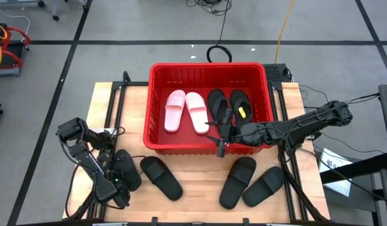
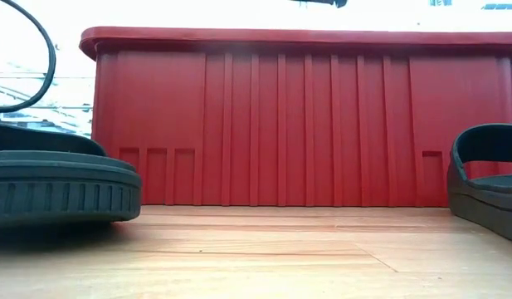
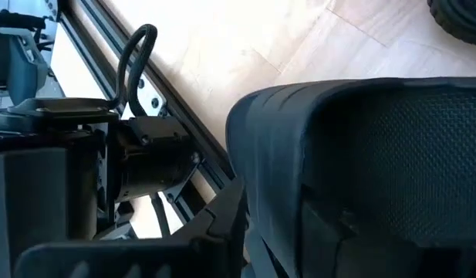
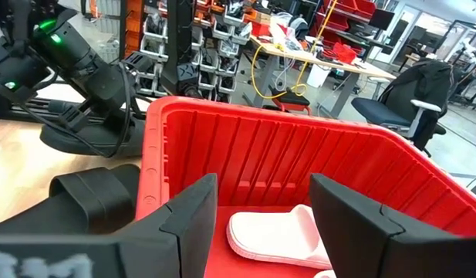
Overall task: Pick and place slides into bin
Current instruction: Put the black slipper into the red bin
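Note:
The red bin (image 1: 206, 66) stands at the table's middle far side; it fills the low view (image 2: 305, 124). Inside lie two pink slides (image 1: 185, 111) and two black slides (image 1: 229, 103). My right gripper (image 1: 219, 139) hangs open and empty above the bin's near wall, and its wrist view (image 4: 261, 193) looks into the bin at a pink slide (image 4: 276, 232). My left gripper (image 1: 121, 180) is at a black slide (image 1: 126, 166) near the table's near left corner. That slide's strap (image 3: 299, 154) fills the lower right of the left wrist view.
Three more black slides lie sole-down on the wooden table in front of the bin: one left of middle (image 1: 160, 177) and two side by side at the right (image 1: 237, 182) (image 1: 264, 186). Two of them show in the low view (image 2: 56, 178) (image 2: 488, 178). Black frame rails run along the table's sides.

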`<state>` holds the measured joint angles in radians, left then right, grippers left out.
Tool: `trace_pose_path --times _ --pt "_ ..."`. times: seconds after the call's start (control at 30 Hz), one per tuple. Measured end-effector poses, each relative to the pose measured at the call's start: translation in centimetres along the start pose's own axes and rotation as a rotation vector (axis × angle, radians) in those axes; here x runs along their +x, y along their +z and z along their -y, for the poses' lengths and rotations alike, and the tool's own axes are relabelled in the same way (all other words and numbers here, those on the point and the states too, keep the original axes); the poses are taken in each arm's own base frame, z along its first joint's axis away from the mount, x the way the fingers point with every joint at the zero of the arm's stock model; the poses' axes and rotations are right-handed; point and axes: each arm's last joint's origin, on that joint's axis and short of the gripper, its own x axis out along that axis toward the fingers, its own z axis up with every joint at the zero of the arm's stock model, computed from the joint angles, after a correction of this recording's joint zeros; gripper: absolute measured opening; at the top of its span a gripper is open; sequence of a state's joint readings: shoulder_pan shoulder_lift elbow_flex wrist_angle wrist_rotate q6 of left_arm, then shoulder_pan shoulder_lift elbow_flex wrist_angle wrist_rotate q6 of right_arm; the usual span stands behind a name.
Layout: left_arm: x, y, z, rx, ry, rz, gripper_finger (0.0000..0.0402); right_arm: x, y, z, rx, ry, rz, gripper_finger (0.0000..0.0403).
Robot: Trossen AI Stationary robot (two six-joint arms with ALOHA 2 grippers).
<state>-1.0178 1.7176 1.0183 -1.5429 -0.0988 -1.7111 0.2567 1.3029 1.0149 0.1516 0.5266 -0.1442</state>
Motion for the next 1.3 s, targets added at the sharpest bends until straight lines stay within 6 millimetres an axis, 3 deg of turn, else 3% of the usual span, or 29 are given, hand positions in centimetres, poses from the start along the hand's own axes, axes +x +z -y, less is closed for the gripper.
trace_pose_path --times 0.2,0.43,0.73,1.3 --pt "0.0 0.1 0.0 -0.001 -0.002 -0.012 0.0013 0.1 0.0 0.2 0.001 -0.007 -0.002 0.0196" --pt "-0.4 0.1 -0.1 -0.003 -0.019 -0.018 0.0004 0.1 0.0 0.2 0.0 -0.007 -0.002 0.0196" --pt "-2.9 0.6 -2.0 -0.037 -0.165 -0.045 0.0002 0.1 0.0 0.2 0.003 -0.003 0.0 0.0196" --pt "-11.2 2.5 -6.4 0.128 -0.571 0.142 0.0001 -1.8 1.6 1.5 0.097 -0.007 0.072 0.0196"
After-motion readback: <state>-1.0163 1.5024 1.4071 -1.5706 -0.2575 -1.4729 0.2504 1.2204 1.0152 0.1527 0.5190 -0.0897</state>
